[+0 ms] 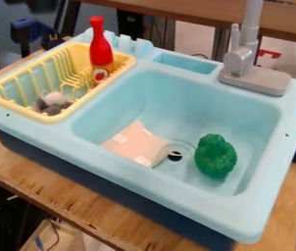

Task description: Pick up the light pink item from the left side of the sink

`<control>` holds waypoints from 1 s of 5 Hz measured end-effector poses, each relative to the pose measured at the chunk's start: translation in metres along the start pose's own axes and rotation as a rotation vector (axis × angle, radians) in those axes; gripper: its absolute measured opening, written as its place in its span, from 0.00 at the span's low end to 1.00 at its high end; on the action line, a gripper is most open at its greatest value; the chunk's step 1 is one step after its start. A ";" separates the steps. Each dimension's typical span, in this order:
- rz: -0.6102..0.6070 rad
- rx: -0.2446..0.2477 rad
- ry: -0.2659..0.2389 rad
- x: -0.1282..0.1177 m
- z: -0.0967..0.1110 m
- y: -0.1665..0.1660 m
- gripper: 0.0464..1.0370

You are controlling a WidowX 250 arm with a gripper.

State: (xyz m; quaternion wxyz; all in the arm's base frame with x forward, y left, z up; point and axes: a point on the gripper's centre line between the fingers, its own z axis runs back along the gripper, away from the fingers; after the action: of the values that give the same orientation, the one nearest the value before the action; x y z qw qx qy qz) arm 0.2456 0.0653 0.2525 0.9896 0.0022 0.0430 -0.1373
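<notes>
A green pepper-like toy [215, 156] lies in the right part of the light blue sink basin, beside the drain. Left of the drain, a pale beige block-like object [137, 143] with small white patches rests on the basin floor. In the yellow dish rack [60, 115], a red bottle [100, 48] with an orange lower part stands upright near the back right corner. A grey and white soft-looking item [52, 103] sits at the rack's front.
The toy sink's rim [177, 198] surrounds the basin, and a grey faucet [239, 59] rises at its back right. A small recessed tray [185, 63] is left of the faucet. The sink stands on a wooden table [79, 208]; a blue clamp [29, 30] is at the upper left.
</notes>
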 end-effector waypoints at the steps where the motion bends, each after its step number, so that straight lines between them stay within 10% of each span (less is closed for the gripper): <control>1: -0.117 0.007 -0.054 0.003 -0.013 -0.036 0.96; 5: -0.004 -0.037 -0.020 0.042 -0.089 -0.078 0.96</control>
State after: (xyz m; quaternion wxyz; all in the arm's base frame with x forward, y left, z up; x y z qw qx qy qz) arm 0.2569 -0.0200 0.1610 0.9896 -0.0174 0.0355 -0.1385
